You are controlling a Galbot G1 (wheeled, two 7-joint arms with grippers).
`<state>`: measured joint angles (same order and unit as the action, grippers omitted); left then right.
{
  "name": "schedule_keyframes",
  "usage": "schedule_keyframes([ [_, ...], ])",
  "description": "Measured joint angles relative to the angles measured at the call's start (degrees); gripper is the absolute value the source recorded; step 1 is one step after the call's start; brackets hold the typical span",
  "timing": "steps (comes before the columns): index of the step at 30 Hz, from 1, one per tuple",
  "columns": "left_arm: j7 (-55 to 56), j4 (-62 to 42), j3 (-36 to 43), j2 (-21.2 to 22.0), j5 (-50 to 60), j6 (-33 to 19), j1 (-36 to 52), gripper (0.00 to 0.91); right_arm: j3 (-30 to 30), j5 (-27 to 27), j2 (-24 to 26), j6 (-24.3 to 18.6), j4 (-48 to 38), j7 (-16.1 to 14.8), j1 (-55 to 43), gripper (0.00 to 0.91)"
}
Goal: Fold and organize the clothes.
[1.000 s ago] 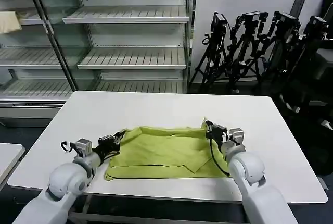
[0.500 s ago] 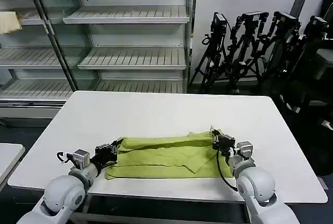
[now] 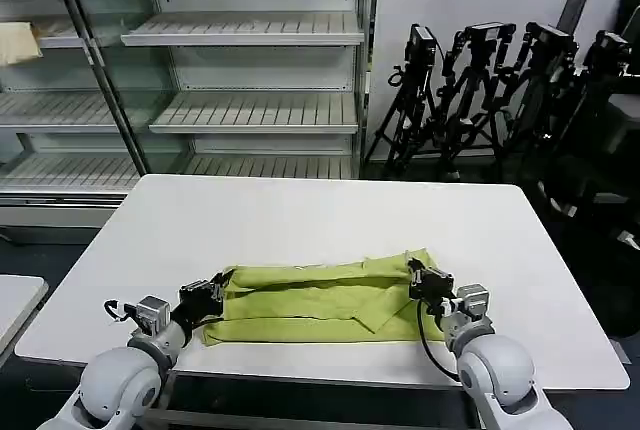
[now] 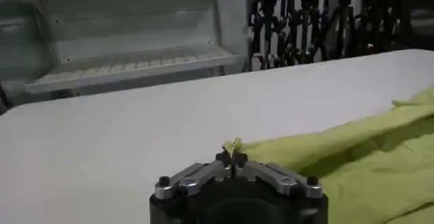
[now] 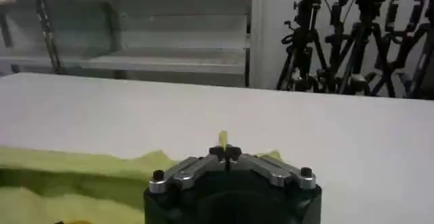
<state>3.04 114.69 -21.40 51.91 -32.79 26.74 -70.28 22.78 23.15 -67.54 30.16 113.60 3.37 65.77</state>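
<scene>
- At the tabletop's (image 3: pixel 300 215) near edge, we have drawn both corners of the T-shirt (image 3: pixel 320 300) back toward us.
- Our left gripper (image 3: pixel 205 295) and right gripper (image 3: pixel 418 278) each pinch a corner.
- Beyond them the fabric now lies doubled into a narrow band, one fold nearly laid.

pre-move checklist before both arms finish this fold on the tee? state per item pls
1. Left gripper pinching the T-shirt at its left corner: ok, a green tuft shows between the shut fingers.
2. Right gripper pinching the right corner: ok, fabric pokes up between the shut fingers.
3. Both corners level across the fold: ok, judged from the head view.
4. Shirt fully on the white table: ok, near edge lies close to the front rim.
5. Layers flat: not ok, wrinkles and a loose flap near the right side.
6. White graphic facing inward: cannot tell.
</scene>
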Motion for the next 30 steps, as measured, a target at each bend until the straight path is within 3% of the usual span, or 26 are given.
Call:
schedule_keyframes([
  [21,0.6,1.1,-0.7,-1.5,-0.8,2.0,-1.2,0.01,1.7,-0.2,-0.1,0.3,2.0,-0.8,2.3,0.0],
  [22,0.8,1.4,-0.8,-1.5,-0.7,2.4,-1.6,0.091,1.7,-0.2,-0.1,0.3,2.0,-0.9,2.4,0.0],
  [23,0.9,1.7,-0.9,-1.5,-0.7,2.7,-1.9,0.907,1.7,-0.3,-0.1,0.4,2.0,-0.9,2.4,0.907],
  [30,2.3,2.6,-1.0,-1.3,-0.4,4.1,-2.9,0.907,2.3,-0.4,-0.1,0.7,2.4,-0.8,3.1,0.907],
])
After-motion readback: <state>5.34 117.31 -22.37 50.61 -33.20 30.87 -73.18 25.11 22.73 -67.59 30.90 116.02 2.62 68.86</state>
